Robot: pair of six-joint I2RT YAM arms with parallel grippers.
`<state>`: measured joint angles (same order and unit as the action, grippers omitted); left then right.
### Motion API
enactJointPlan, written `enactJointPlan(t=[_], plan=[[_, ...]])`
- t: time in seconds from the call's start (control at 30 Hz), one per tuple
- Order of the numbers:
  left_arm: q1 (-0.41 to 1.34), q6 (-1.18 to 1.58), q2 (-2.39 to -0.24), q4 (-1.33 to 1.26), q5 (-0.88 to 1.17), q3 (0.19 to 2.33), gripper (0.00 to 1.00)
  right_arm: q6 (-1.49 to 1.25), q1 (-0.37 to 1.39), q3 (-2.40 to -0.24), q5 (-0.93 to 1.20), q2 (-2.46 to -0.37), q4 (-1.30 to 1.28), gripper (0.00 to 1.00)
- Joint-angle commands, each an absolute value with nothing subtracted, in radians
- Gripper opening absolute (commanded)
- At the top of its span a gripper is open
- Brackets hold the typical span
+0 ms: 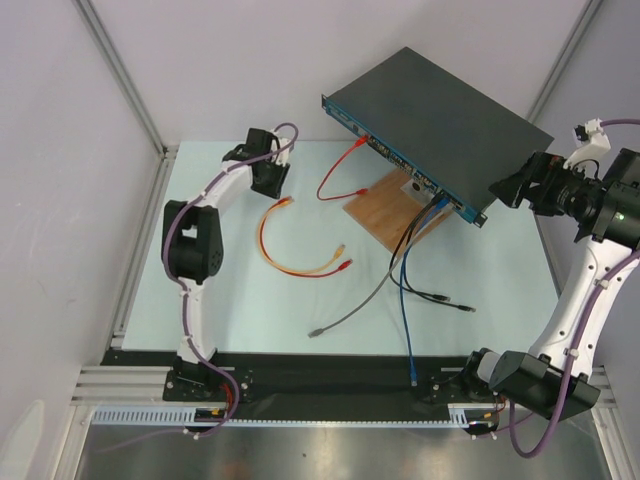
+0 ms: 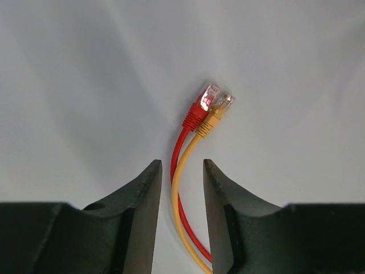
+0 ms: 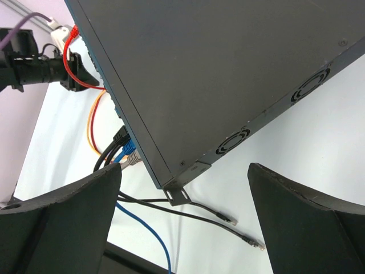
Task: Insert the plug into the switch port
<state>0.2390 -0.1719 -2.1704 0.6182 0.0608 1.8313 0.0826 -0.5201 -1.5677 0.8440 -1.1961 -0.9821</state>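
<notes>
The switch (image 1: 440, 120) is a flat black box at the back right, its blue front face (image 1: 400, 160) turned to the left front. It fills much of the right wrist view (image 3: 228, 74). A red plug (image 2: 202, 105) and a yellow plug (image 2: 219, 111) lie side by side on the table, just beyond my left gripper (image 2: 181, 162). That gripper is open, and both cables run between its fingers without being held. In the top view the left gripper (image 1: 270, 180) hovers over the red-yellow cable loop (image 1: 270, 245). My right gripper (image 3: 183, 168) is wide open at the switch's near right corner (image 1: 505, 190).
A brown wooden board (image 1: 385, 215) lies under the switch's front. Another red cable (image 1: 340, 170) is plugged in near the left end. Grey, blue and black cables (image 1: 430, 205) are plugged in near the right end and trail toward me, the grey and black loose ends (image 1: 445, 297) on the table, the blue one past its front edge.
</notes>
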Motion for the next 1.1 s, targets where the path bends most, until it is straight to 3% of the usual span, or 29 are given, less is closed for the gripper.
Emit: enactJointPlan(t=[0.0, 0.67, 1.0, 1.07], plan=[[0.233, -0.224, -2.194, 0.626, 0.052, 1.855, 0.4, 0.094, -0.508, -1.617, 0.822, -1.206, -0.992, 1.0], [0.233, -0.262, -2.24, 0.56, 0.015, 1.772, 0.35, 0.094, -0.505, -1.618, 0.807, -1.241, -0.989, 0.99], [0.233, -0.259, -2.139, 0.578, 0.041, 1.732, 0.0, 0.078, -0.505, -1.618, 0.818, -1.243, -0.971, 0.98], [0.233, -0.256, -2.103, 0.598, 0.049, 1.718, 0.0, 0.078, -0.505, -1.618, 0.824, -1.241, -0.966, 0.98]])
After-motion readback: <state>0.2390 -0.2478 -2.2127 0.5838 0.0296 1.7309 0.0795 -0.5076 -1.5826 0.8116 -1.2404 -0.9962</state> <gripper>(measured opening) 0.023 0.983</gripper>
